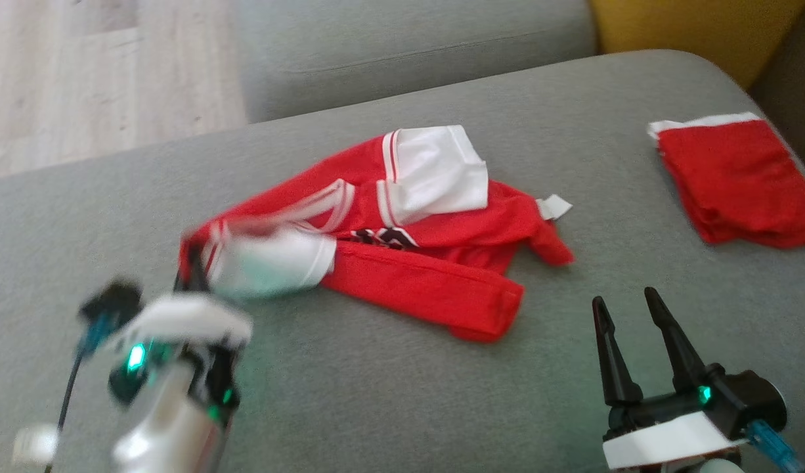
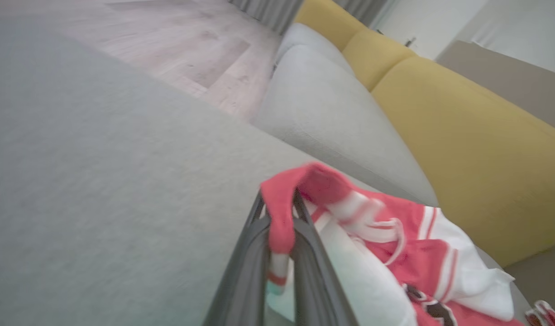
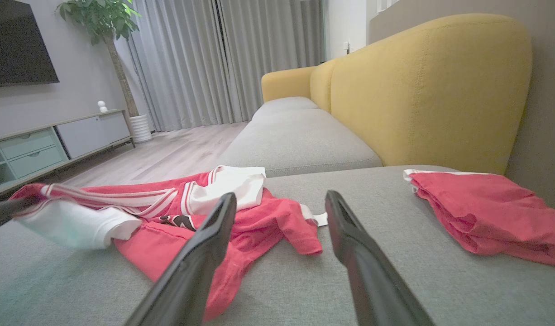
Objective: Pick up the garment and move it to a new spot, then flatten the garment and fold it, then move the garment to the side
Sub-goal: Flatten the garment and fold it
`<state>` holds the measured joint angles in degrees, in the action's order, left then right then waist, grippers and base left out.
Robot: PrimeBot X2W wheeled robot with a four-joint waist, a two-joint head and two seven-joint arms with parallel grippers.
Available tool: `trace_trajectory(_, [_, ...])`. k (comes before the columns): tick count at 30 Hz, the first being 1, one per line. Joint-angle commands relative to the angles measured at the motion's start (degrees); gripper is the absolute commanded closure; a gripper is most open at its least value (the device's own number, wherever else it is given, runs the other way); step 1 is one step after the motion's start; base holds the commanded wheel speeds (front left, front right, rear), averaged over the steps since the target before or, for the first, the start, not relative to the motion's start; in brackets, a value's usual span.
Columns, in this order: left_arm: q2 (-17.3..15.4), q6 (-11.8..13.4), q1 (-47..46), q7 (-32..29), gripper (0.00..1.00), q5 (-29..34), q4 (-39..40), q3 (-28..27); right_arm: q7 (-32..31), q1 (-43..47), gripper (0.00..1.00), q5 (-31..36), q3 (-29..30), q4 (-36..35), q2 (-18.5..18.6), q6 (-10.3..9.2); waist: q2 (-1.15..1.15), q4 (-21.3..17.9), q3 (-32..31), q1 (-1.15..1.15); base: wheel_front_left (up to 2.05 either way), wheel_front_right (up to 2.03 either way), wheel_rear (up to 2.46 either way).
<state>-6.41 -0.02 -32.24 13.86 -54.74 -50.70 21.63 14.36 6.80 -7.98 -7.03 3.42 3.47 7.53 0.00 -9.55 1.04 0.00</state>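
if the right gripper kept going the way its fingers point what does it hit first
Most likely the red and white garment, at its right edge near the white tag. Bare grey cushion lies between; how high the right gripper rides is unclear, so it might graze cushion first.

A grey sofa (image 1: 376, 394) has a yellow back (image 3: 422, 90). A folded red cloth (image 1: 737, 190) lies on the sofa near that back. Beyond is a pale wood floor (image 1: 81, 79), then grey curtains (image 3: 205, 59), a plant (image 3: 101, 22) in a white pot (image 3: 140, 129), a dark TV (image 3: 15, 45) and a low cabinet (image 3: 42, 145).
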Motion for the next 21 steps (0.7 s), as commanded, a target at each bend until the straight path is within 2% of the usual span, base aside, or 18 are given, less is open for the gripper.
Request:
trace_trajectory(1, [-2.17, -0.03, -0.18, 1.07, 1.0, -0.29, 3.6, -4.14, 0.63, -0.9, 0.0, 0.18, -1.07, -2.21, -0.04, -0.04, 0.0, 2.17, 0.49, 0.0, 0.0, 0.0, 0.0])
trace_trajectory(7, [-2.1, 0.39, 13.02, 1.12, 1.0, 5.05, 13.94, -10.76, 0.63, -0.32, 0.0, 0.38, -0.76, -2.39, -0.14, -0.04, 0.0, 5.92, 1.0, 0.0, 0.0, 0.0, 0.0])
trace_trajectory(11, [-0.77, -1.41, 17.84, 1.13, 1.0, 9.13, 20.23, -12.41, 0.63, -0.06, 0.0, 0.59, -0.56, -2.27, -0.07, -0.04, 0.0, 8.46, 1.06, 0.0, 0.0, 0.0, 0.0])
trace_trajectory(12, [-0.49, -2.21, 18.36, 1.13, 0.8, 10.48, 21.72, -12.55, 0.63, -0.08, 0.0, 0.63, -0.62, -2.24, -0.01, -0.04, 0.0, 9.06, 1.14, 0.0, 0.0, 0.0, 0.0])
trace_trajectory(13, [-0.25, -3.26, 18.72, 1.13, 0.42, 11.97, 23.17, -12.4, 0.63, -0.15, 0.0, 0.64, -0.74, -2.22, 0.08, -0.04, 0.0, 9.63, 1.2, 0.0, 0.0, 0.0, 0.0])
trace_trajectory(14, [-0.02, -3.8, 18.95, 1.13, 0.18, 13.73, 24.42, -12.39, 0.63, -0.22, 0.0, 0.65, -0.86, -2.18, 0.18, -0.04, 0.0, 10.2, 1.26, 0.0, 0.0, 0.0, 0.0])
trace_trajectory(15, [0.25, -3.92, 19.07, 1.13, 0.56, 15.65, 25.31, -12.51, 0.63, -0.27, 0.0, 0.65, -0.99, -2.11, 0.26, -0.04, 0.0, 10.7, 1.25, 0.0, 0.0, 0.0, 0.0])
trace_trajectory(16, [0.59, -3.94, 19.1, 1.13, 0.84, 17.28, 25.57, -12.34, 0.63, -0.32, 0.0, 0.62, -1.14, -2.03, 0.32, -0.04, 0.0, 11.1, 1.21, 0.0, 0.0, 0.0, 0.0])
trace_trajectory(17, [0.96, -3.98, 18.75, 1.13, 1.0, 18.67, 25.88, -12.3, 0.63, -0.42, 0.0, 0.61, -1.3, -1.95, 0.37, -0.04, 0.0, 11.36, 1.2, 0.0, 0.0, 0.0, 0.0])
trace_trajectory(19, [1.32, -3.96, 18.14, 1.13, 1.0, 20.09, 26.21, -12.22, 0.63, -0.56, 0.0, 0.62, -1.48, -1.85, 0.42, -0.04, 0.0, 11.53, 1.21, 0.0, 0.0, 0.0, 0.0])
trace_trajectory(20, [1.7, -3.97, 17.36, 1.13, 0.91, 21.46, 26.47, -11.95, 0.63, -0.71, 0.0, 0.64, -1.63, -1.76, 0.44, -0.04, 0.0, 11.65, 1.25, 0.0, 0.0, 0.0, 0.0])
trace_trajectory(21, [2.1, -3.97, 16.47, 1.13, 0.66, 22.52, 26.57, -11.65, 0.63, -0.86, 0.0, 0.65, -1.74, -1.69, 0.44, -0.04, 0.0, 11.72, 1.32, 0.0, 0.0, 0.0, 0.0])
